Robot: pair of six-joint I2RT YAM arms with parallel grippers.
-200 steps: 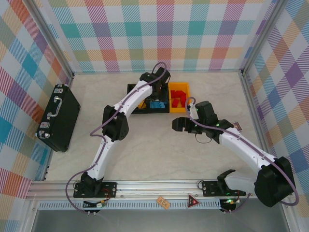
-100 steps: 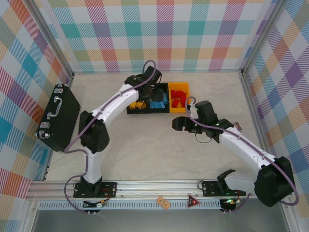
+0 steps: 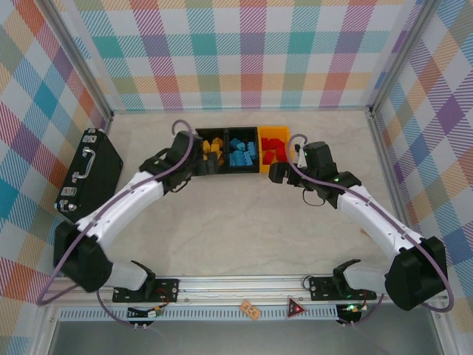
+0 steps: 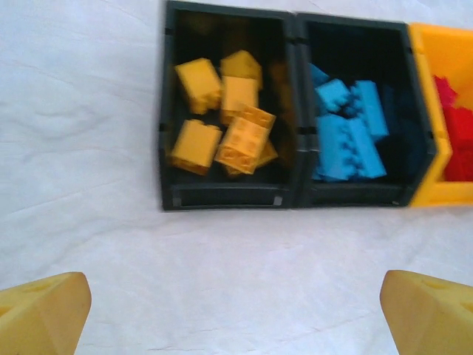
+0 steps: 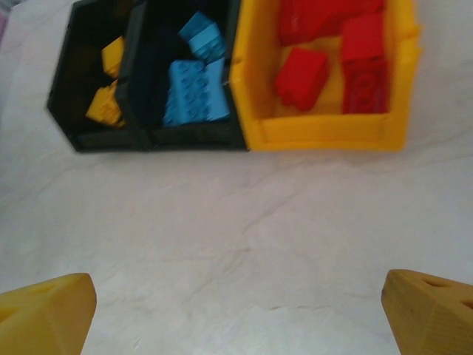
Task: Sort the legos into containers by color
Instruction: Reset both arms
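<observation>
Legos (image 3: 242, 155) are sitting sorted: yellow legos (image 4: 225, 126) in the left black bin (image 4: 222, 198), blue legos (image 4: 347, 137) in the middle bin (image 4: 355, 196), red legos (image 5: 303, 74) in the yellow bin (image 5: 325, 137). Left gripper (image 4: 236, 318) and right gripper (image 5: 236, 318) are hovering near the bins, jaws spread wide, grasping nothing.

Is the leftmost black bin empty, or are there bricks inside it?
Not empty. The leftmost black bin holds several yellow legos, lying loosely on its floor.
</observation>
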